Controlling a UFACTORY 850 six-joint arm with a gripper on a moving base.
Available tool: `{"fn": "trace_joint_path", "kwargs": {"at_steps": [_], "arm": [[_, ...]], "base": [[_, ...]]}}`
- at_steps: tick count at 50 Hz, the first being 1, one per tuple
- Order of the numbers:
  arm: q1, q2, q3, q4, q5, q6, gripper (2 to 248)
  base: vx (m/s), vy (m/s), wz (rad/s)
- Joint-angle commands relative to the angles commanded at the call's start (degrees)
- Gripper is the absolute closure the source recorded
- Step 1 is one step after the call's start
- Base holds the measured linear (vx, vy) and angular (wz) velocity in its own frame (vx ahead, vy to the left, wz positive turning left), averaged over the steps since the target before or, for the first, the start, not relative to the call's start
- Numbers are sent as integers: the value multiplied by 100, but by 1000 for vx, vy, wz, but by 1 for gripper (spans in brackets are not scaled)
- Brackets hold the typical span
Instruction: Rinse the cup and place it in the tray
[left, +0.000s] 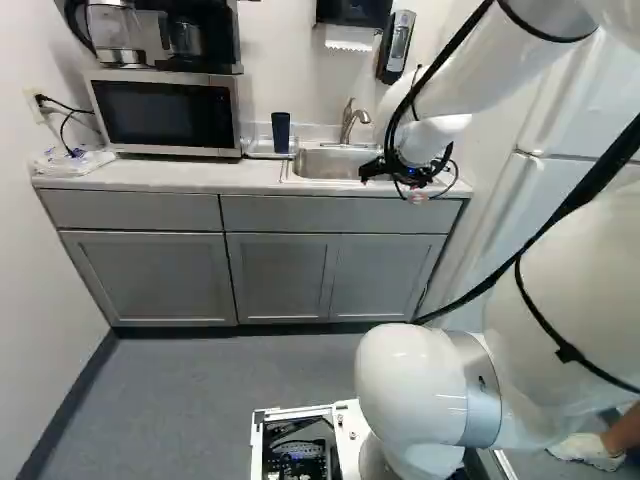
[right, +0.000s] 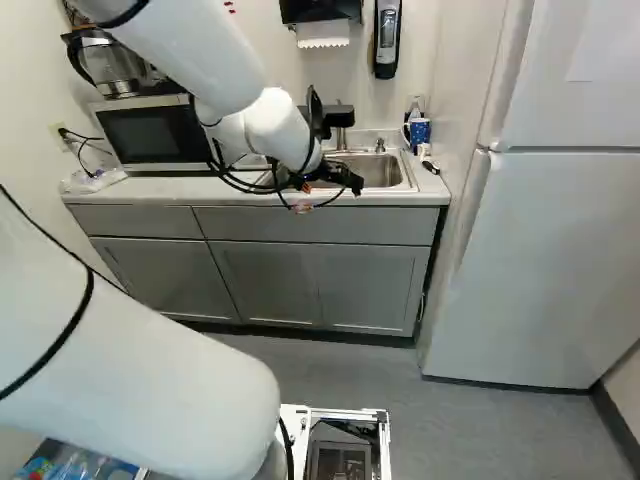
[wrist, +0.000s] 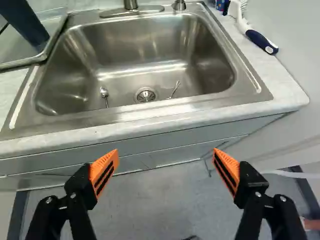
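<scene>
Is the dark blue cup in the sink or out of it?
Out of it. The cup is standing in the tray, right beside the sink.

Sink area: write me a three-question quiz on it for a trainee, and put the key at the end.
1. True or false: the hand stands open, with the sink ahead of it.

2. Choose one. The dark cup stands in:
(a) the sink
(b) the tray
(c) the microwave

3. Fill in the missing colour: the brush with the white and ____ handle lies on the counter beside the sink.

Key: 1. true; 2. b; 3. blue
</scene>
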Motion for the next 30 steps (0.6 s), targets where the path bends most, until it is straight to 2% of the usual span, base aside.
{"fn": "trace_joint_path", "kwargs": {"at_steps": [30], "arm": [[484,88,1202,-51,1972,60,3]], "base": [[0,0,0]]}}
